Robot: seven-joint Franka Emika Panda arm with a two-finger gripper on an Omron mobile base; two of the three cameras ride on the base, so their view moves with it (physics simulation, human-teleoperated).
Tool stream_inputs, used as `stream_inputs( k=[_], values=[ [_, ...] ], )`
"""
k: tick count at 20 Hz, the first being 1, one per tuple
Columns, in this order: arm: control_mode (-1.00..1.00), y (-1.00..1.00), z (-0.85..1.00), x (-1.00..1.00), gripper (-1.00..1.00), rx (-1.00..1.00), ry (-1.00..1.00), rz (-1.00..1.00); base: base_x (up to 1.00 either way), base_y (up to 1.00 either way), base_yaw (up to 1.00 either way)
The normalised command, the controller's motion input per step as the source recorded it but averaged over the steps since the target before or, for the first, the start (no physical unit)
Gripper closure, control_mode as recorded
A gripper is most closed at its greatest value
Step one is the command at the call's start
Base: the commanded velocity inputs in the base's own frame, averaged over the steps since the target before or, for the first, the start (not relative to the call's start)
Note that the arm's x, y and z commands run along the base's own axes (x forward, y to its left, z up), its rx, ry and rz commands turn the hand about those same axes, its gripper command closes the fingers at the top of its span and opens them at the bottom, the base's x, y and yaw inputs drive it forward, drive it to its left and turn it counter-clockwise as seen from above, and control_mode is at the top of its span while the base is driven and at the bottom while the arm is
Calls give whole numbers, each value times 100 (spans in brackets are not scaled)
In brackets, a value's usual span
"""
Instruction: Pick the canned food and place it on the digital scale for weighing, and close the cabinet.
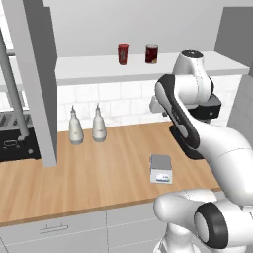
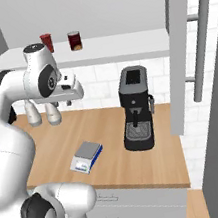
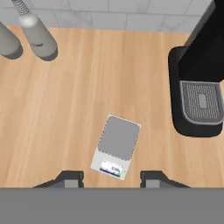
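Observation:
The canned food [image 1: 151,54] [image 2: 74,40], squat and dark red, stands on the open cabinet's white shelf [image 1: 89,69], to the right of a slimmer bright red cup [image 1: 123,54] [image 2: 46,42]. The digital scale [image 1: 161,168] [image 2: 87,156] [image 3: 116,146] lies on the wooden counter with nothing on its grey plate. My gripper [image 3: 111,179] hangs open and empty high above the counter, looking straight down at the scale. Both grey cabinet doors stand open: one door [image 1: 34,79] at the left with its bar handle [image 1: 12,89], the other door [image 2: 180,53] at the right with its handle [image 2: 200,39].
Two grey bottles [image 1: 75,127] [image 1: 99,125] [image 3: 37,37] stand near the tiled wall. A black coffee machine [image 2: 136,108] [image 3: 199,96] sits to the right of the scale. A dark stovetop [image 1: 12,136] lies at the far left. Light-grey drawers [image 1: 74,230] run under the counter.

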Motion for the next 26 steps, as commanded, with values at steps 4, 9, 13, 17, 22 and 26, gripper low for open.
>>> stream_inputs(
  k=[4, 9, 13, 17, 22, 26],
  values=[
    [-100, 0, 0, -21, -100, 0, -1, 0, 0, 0, 0],
    [-100, 0, 0, -51, -100, 0, -15, 0, 0, 0, 0],
    [-100, 0, 27, -58, -100, 0, -29, 0, 0, 0, 0],
    [-100, 0, 54, -49, -100, 0, -29, 0, 0, 0, 0],
    [-100, 0, 50, -23, -100, 0, -32, 0, 0, 0, 0],
    [-100, 0, 49, -12, -100, 0, -22, 0, 0, 0, 0]
  ],
)
